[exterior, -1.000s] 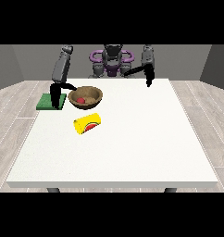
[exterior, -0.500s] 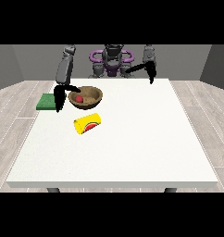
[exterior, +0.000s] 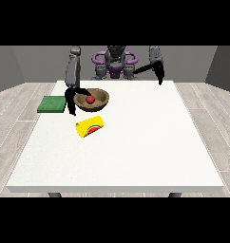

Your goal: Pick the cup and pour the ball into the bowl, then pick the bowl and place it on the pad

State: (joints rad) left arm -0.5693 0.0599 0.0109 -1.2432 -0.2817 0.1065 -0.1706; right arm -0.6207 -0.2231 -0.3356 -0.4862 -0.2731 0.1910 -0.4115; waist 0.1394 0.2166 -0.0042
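The worktop [exterior: 136, 142] carries every task item in its far corner at the view's left, and the main risk arises there: the bowl [exterior: 91, 99] has yet to travel sideways onto the green pad [exterior: 52, 104], which lies just beside it, partly off the worktop edge. If the bowl is lifted by one rim only, it may tilt, and the red ball [exterior: 90, 99] now resting inside could roll out; a tilt toward the camera would send the ball toward the yellow cup [exterior: 90, 126], which lies on its side near the bowl, its side facing the camera and apparently empty. A low carry could also catch the bowl's base on the pad's edge and shift the pad further off the worktop. A placement biased to the outer side would leave the bowl overhanging the pad. The pour step appears complete, judged from the ball lying in the bowl; the remaining step is the transfer. The arm at the view's left hangs steeply down from the shoulder, and the hand at the view's left [exterior: 71, 103] sits at the bowl's rim on the pad side, with its fingers pointing down and what appears to be a thumb reaching over the rim; whether it has closed on the bowl cannot be told at this scale. The arm at the view's right is bent outward, and the hand at the view's right [exterior: 159, 76] hangs clear above the far edge, holding nothing, fingers straight and pointing down.
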